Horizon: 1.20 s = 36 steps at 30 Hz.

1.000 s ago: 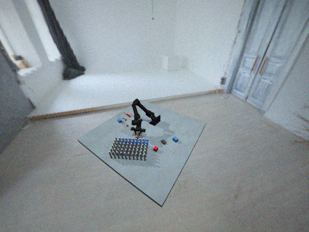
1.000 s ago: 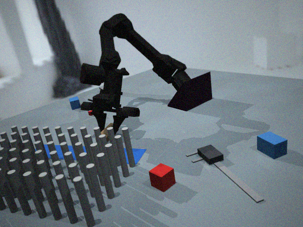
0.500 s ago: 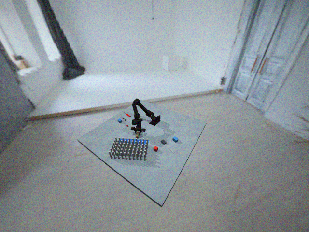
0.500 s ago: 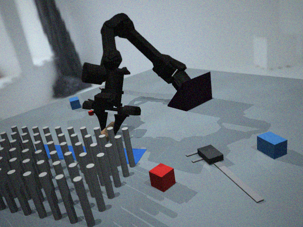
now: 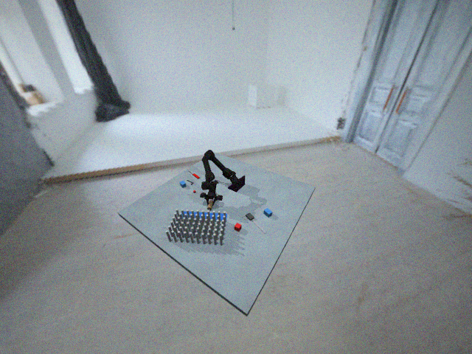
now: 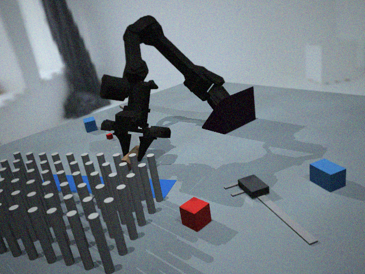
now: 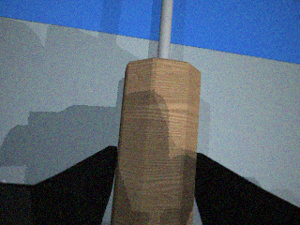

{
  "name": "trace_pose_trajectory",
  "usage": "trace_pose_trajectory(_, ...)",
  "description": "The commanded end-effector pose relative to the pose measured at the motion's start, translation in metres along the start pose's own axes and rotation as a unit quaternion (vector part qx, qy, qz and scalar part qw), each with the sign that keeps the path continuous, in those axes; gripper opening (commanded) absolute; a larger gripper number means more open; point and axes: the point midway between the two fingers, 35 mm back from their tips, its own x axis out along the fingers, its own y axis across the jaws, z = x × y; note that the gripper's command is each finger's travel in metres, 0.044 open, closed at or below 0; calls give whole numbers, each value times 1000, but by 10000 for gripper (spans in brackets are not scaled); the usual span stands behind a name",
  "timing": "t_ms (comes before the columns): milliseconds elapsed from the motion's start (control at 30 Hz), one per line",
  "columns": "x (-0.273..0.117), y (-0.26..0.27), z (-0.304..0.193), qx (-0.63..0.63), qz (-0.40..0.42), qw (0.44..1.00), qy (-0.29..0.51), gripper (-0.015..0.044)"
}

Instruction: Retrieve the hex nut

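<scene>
- I held a tan, faceted wooden tool handle [image 5: 209, 206] [image 6: 132, 154] [image 7: 157, 117] in the black parallel-jaw gripper [image 5: 210, 201] [image 6: 133, 156] [image 7: 154, 157], its jaws closed on opposite sides, a grip that I judged meant to keep the shaft from rolling.
- A slim pale metal rod [image 7: 165, 28] ran from the handle toward twelve o'clock in the wrist view, over the flat blue taped strip [image 5: 222, 214] [image 6: 167, 185] [image 7: 56, 14], likely so that it could reach into a lane while my fingers kept outside.
- The upright grey cylindrical metal spacers [image 5: 222, 237] [image 6: 101, 244] stood at seven to eight o'clock from the gripper in the exterior view; their close rows explained the need for a thin tool.
- The small hex nut could not be made out in any view; by the assignment it belonged among the spacers. The rod's far end was hidden too, so I could not tell whether it had caught anything.
- A black block-headed tool with two prongs and a flat pale bar [image 5: 249, 216] [image 6: 253, 186] lay near four o'clock from the gripper, apart from the field, unused.
- The next move, I judged, called for a straight, low pull; any sideways swing risked toppling a spacer.
</scene>
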Motion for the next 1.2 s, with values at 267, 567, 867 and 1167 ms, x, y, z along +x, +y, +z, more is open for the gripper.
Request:
trace_pose_trajectory(267, -3, 1, -6, -1, 2, 1000, -3, 0)
trace_pose_trajectory(567, -5, 1, -11, -1, 3, 1000, -3, 0)
trace_pose_trajectory(867, -7, 1, -16, -1, 3, 1000, -3, 0)
trace_pose_trajectory(1167, -9, 1, -21, -2, 3, 1000, -3, 0)
